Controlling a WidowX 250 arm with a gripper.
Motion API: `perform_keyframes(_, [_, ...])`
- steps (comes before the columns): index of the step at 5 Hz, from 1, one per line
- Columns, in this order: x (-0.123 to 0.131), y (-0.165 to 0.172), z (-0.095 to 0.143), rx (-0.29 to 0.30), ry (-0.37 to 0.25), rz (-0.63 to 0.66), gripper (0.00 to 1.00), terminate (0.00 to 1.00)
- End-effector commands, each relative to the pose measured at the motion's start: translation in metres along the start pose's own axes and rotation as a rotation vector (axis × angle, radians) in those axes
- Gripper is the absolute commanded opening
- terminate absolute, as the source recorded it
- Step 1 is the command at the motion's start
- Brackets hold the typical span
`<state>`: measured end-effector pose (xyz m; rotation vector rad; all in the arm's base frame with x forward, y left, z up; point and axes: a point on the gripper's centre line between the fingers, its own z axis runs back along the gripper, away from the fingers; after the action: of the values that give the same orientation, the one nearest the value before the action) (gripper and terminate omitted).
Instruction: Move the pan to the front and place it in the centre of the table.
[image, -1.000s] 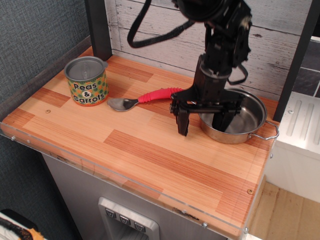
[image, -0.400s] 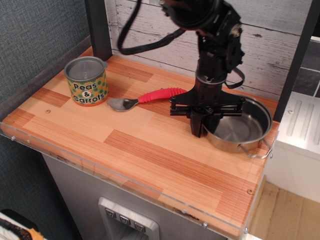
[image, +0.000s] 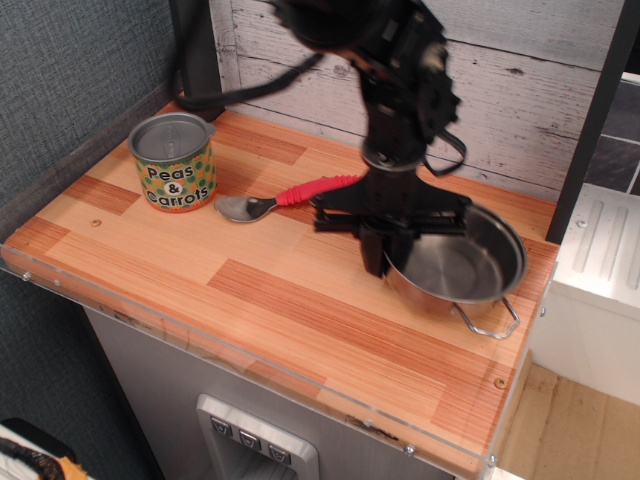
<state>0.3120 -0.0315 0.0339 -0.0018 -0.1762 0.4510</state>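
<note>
The pan (image: 462, 267), a shiny shallow steel pot with a wire loop handle toward the front, sits at the right side of the wooden table (image: 250, 290). My black gripper (image: 378, 252) comes down from above and is shut on the pan's left rim, one finger outside the wall. The pan looks slightly tilted, its left side raised.
A green-orange "Peas & Carrots" can (image: 174, 162) stands at the back left. A spoon with a red handle (image: 290, 197) lies behind the table's middle, just left of my gripper. A clear acrylic strip (image: 230, 365) edges the front. A white cabinet (image: 600, 270) stands to the right.
My gripper closed on the pan's left rim and has dragged the pan leftward and toward the front. The pan's loop handle has swung round to the front.
</note>
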Motion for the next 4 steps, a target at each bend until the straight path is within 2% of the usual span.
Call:
perform_keyframes(1, [-0.004, 0.038, 0.03, 0.039, 0.026, 0.083, 0.0, 0.0])
perform_keyframes(2, [-0.015, 0.065, 0.032, 0.081, 0.057, 0.107, 0.0, 0.0])
perform_keyframes(3, [-0.024, 0.09, 0.034, 0.075, 0.093, 0.103, 0.0, 0.0])
perform_keyframes(4, [-0.03, 0.114, 0.029, 0.129, 0.078, 0.145, 0.0, 0.0])
